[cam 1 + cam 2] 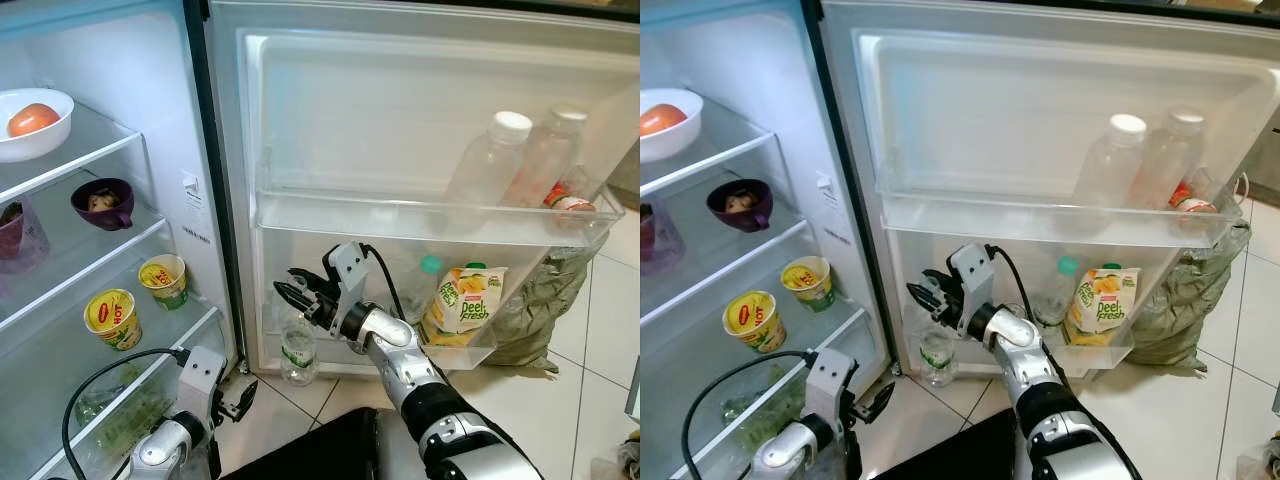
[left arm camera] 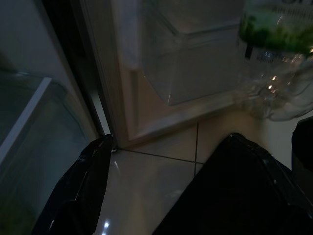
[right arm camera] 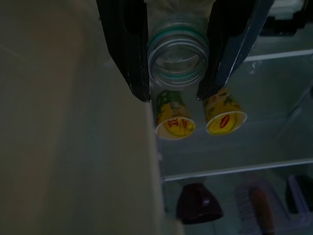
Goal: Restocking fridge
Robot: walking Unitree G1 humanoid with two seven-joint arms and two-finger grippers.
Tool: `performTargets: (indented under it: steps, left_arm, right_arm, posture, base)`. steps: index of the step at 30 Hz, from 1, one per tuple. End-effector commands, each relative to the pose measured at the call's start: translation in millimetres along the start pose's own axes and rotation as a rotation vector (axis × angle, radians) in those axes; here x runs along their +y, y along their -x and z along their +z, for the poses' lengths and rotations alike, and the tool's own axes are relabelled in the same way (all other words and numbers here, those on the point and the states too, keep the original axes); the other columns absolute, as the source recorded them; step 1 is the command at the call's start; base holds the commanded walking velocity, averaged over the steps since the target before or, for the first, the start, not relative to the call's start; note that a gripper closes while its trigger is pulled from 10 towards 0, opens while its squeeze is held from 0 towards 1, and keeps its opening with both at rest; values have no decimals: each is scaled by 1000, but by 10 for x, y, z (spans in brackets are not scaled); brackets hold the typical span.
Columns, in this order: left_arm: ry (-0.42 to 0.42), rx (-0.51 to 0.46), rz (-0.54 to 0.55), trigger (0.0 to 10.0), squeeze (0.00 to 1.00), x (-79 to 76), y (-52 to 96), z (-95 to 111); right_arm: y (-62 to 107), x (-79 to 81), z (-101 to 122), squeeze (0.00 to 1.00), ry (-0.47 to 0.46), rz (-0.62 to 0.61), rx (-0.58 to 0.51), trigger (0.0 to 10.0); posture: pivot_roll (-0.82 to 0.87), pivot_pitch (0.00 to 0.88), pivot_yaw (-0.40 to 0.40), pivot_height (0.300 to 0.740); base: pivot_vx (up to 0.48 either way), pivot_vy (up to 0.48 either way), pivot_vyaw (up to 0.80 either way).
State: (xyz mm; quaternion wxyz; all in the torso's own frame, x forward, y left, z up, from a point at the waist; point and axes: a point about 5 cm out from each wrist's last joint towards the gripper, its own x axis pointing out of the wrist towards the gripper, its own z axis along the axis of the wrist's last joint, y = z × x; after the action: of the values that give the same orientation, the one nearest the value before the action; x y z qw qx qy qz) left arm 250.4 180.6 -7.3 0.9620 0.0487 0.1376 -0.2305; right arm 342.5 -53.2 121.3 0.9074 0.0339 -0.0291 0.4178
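A clear plastic bottle with a green label and no cap hangs upright in front of the fridge door's lowest bin, close to the tiled floor. My right gripper is just above it. In the right wrist view the two black fingers press on either side of the bottle's open neck, so the right gripper is shut on it. My left gripper hangs low by the fridge's bottom edge, open and holding nothing. The bottle's base also shows in the left wrist view.
The lower door bin holds a Peel Fresh juice pouch and a green-capped bottle. Two clear bottles stand on the upper door shelf. Inside are two yellow cups, a purple cup and a white bowl. A sack lies beyond the door.
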Motion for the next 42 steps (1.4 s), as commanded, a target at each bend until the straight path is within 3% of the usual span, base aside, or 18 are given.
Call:
performTargets:
  steps: [1,10,16,23,28,35,42]
  left_arm:
    - [-10,12,-17,10000,0,-36,45,-55]
    - [-33,-21,-8,10000,0,-17,69,-17]
    - [-48,-29,-8,10000,0,0,104,-14]
    - [-53,-26,-9,10000,0,9,115,-17]
    - [-54,-22,-10,10000,0,6,108,-14]
    - [-55,-24,-15,10000,0,-6,76,5]
    - [-55,-23,-19,10000,0,-14,55,16]
  right_arm:
    - [-27,-60,72,0,-2,-30,-11,10000]
    - [-110,-35,113,0,9,-15,12,10000]
    - [-183,-42,265,0,1,5,-25,10000]
    - [-174,53,301,0,-43,130,-44,10000]
    - [-106,97,221,0,-110,209,1,10000]
    - [-34,-12,360,0,-150,113,-103,10000]
    - [10,-18,488,0,-195,109,-183,10000]
  posture:
    - [4,137,-88,460]
    - [17,167,-92,460]
    - [23,183,-89,460]
    - [22,179,-87,460]
    - [19,170,-88,460]
    - [9,156,-87,460]
    - [2,151,-87,460]
  base:
    - [0,0,0]
    - [0,0,0]
    - [0,0,0]
    - [0,0,0]
    - [0,0,0]
    - [0,0,0]
    - [0,0,0]
